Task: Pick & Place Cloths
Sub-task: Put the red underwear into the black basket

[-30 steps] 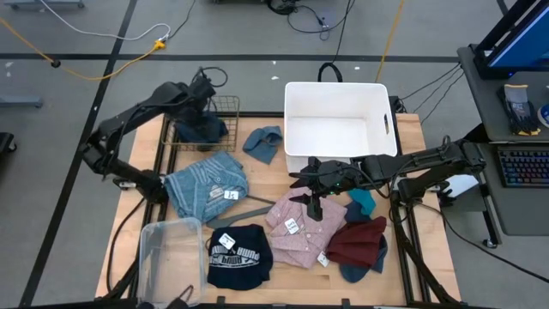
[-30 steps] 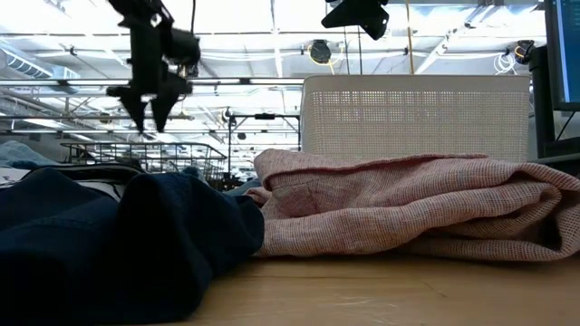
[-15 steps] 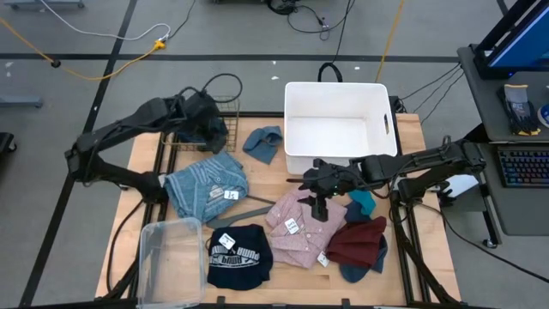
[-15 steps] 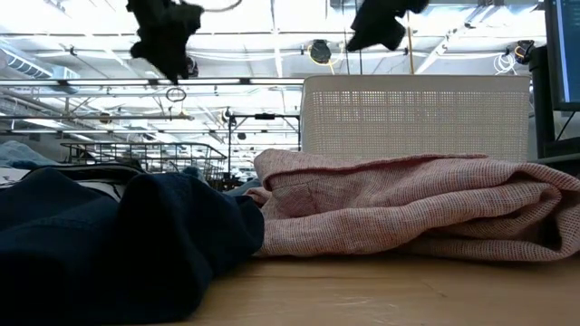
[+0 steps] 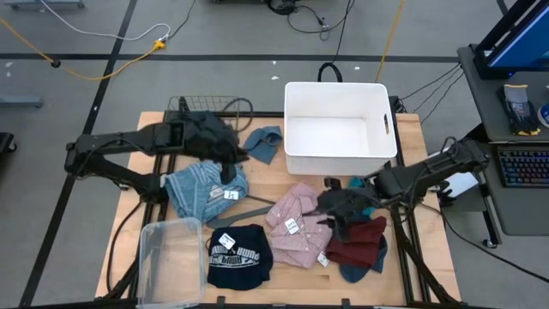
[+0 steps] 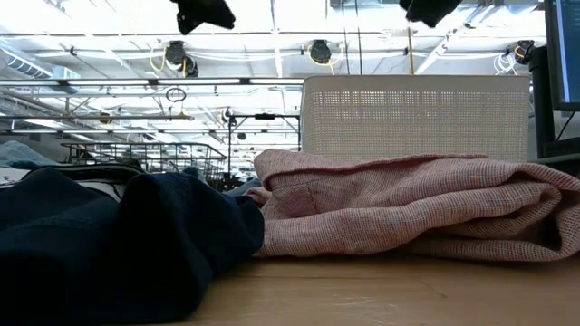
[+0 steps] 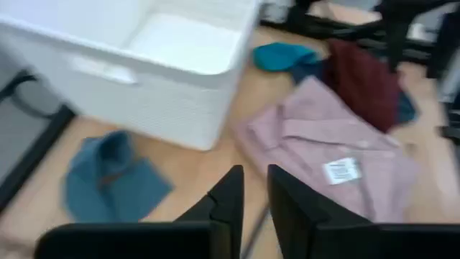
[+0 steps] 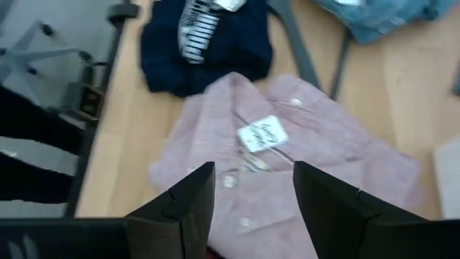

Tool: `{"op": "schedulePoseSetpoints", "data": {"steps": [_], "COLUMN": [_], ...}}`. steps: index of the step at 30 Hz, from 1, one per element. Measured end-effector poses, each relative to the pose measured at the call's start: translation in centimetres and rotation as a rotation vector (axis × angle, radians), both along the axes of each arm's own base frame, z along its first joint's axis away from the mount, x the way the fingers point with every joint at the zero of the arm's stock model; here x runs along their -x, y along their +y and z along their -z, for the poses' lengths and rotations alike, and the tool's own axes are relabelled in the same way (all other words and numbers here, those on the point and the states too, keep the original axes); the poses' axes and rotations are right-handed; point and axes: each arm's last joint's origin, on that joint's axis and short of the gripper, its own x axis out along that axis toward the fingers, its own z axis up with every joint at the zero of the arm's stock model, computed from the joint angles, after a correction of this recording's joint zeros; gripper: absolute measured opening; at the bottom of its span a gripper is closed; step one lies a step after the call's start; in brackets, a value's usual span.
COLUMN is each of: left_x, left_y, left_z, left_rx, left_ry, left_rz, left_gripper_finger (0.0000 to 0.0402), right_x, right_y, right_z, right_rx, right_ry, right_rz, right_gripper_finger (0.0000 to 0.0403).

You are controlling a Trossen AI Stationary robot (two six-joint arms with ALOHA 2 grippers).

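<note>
The cloths (image 5: 296, 219) are not yet sorted: they lie spread over the desk (image 5: 268, 178) in front of the white bin (image 5: 334, 86), which is bare inside. Farthest out from the bin lies the black printed cloth (image 5: 238, 255). Closer to it is the pink checked shirt (image 5: 300, 210), with the maroon cloth (image 5: 360, 240) touching its side. The right hand (image 8: 251, 205) hangs over that shirt, partly open and holding nothing. This looks like the pick in hand. A good grasp would come straight down on a raised fold near the shirt's middle, away from the white tag (image 8: 262, 134) and clear of the maroon cloth, so only one garment lifts. Nearer the bin's front corner, the left hand (image 7: 253, 198) is drawn narrow with nothing between its fingers, by the denim cloth (image 5: 202, 184) and the grey-blue cloth (image 5: 264, 143). It should stay clear of the bin.
</note>
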Motion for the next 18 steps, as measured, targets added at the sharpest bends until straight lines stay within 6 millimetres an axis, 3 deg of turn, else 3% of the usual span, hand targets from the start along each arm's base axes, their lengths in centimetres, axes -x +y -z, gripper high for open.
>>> {"op": "schedulePoseSetpoints", "data": {"steps": [7,13,18], "left_x": [-0.9,-0.9,-0.7], "left_y": [-4.5,-8.4,-10.4], "left_z": [1.5,2.4,3.2], "left_rx": [0.086,0.107,0.104], "left_ry": [-0.061,-0.128,-0.165], "left_rz": [0.244,0.331,0.320], "left_gripper_finger": [0.0006,0.0017,0.0005], "right_x": [1.3,2.4,3.4], "right_y": [1.8,2.0,2.4], "right_z": [0.5,1.1,1.3], "right_rx": [0.022,0.040,0.036], "right_ry": [0.066,0.174,0.244], "right_rz": [-0.061,-0.005,0.020], "right_gripper_finger": [0.0180,0.0180,0.0180]}}
